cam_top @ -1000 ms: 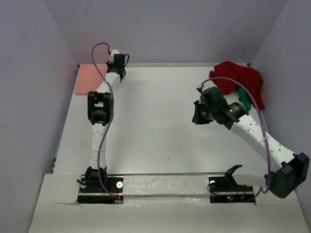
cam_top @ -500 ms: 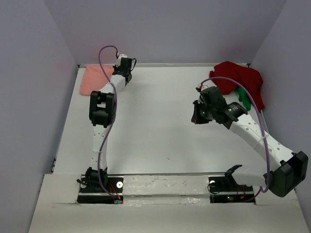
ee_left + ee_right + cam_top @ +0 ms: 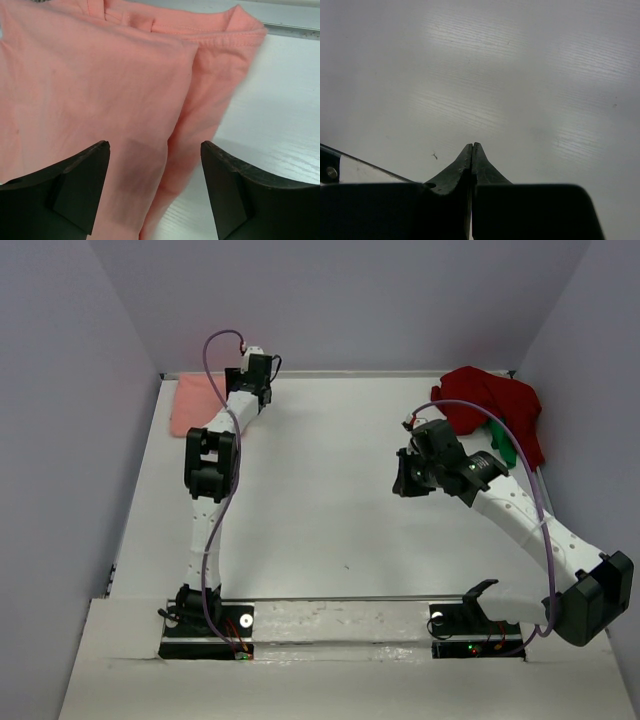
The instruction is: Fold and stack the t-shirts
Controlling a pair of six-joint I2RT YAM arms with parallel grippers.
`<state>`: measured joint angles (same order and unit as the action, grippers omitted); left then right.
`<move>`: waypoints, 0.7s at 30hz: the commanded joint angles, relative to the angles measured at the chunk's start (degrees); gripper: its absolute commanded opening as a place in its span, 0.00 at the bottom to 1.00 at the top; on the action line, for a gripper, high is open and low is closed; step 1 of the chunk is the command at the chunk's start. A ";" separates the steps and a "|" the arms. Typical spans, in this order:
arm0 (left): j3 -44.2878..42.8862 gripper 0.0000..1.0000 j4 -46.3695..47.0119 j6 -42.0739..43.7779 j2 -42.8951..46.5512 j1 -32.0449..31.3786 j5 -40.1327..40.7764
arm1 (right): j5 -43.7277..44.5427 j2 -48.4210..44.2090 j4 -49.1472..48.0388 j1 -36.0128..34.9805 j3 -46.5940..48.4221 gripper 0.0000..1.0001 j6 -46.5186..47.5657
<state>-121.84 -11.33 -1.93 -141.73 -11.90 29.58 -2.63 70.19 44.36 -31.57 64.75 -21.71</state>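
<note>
While stretched out to the far left corner of the surface, holds the left gripper just over the salmon-pink t-shirt, with both fingers spread wide apart and clamped on nothing. Shows pink cloth across most of the left wrist view, lying in flat layers, with one folded edge running down between the two dark fingers and a stitched hem along the top right. Cannot tell whether the fingertips touch the cloth or hang a little above it. From above, places that shirt flat in the far left corner, tight against the back wall and partly hidden behind the left arm.

Over on the right, holds the right gripper in the air above bare surface, right of centre, with its fingers pressed fully together and nothing between them. Shows only pale, faintly grained surface beneath those closed tips.

Leaves the dark red t-shirt crumpled in a heap in the far right corner, with a bright green t-shirt poking out at its near edge, just beside the right arm. Sets that heap well apart from the pink shirt, at opposite ends of the far edge.
</note>
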 commanded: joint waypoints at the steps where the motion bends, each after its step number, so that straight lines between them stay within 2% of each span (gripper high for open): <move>1: 2.57 0.85 2.18 -1.75 8.39 0.04 1.87 | -1.06 -0.41 -3.05 -0.33 0.29 0.00 -0.35; 4: 4.95 0.85 4.47 -3.07 11.03 0.82 0.22 | -0.97 -0.67 -3.31 -0.33 -0.24 0.00 -0.70; 6: 1.54 0.73 3.43 -3.43 9.47 2.31 -2.77 | -0.62 -1.28 -3.14 -0.33 -0.50 0.00 -0.70; 8: -7.21 0.55 -2.18 -4.12 6.75 3.72 -8.21 | -0.44 -1.46 -3.05 -0.33 -0.68 0.00 -0.44; 10: -11.64 0.27 -5.53 -4.57 4.02 5.48 -11.54 | 0.08 -1.38 -2.52 -0.33 -0.59 0.00 -0.43; 11: -11.32 0.09 -5.37 -4.74 3.92 6.01 -12.52 | 0.08 -1.38 -2.52 -0.33 -0.68 0.00 -0.35; 12: -10.62 0.09 -4.76 -4.75 4.27 6.27 -13.58 | 0.17 -1.29 -2.35 -0.33 -0.77 0.00 -0.35; 13: -9.91 0.00 -3.97 -4.75 4.88 6.97 -15.15 | 0.43 -1.29 -2.35 -0.33 -0.85 0.00 -0.35; 16: -8.94 0.00 -4.39 -5.53 4.54 8.38 -17.88 | 0.52 -1.20 -2.35 -0.33 -0.86 0.00 -0.17; 21: -13.50 0.00 -8.35 -7.03 1.03 10.58 -21.66 | 0.70 -0.85 -2.26 -0.33 -0.42 0.00 0.01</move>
<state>-131.41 -16.32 -7.35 -138.93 -2.22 13.30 -2.87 70.19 44.10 -31.57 63.72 -22.24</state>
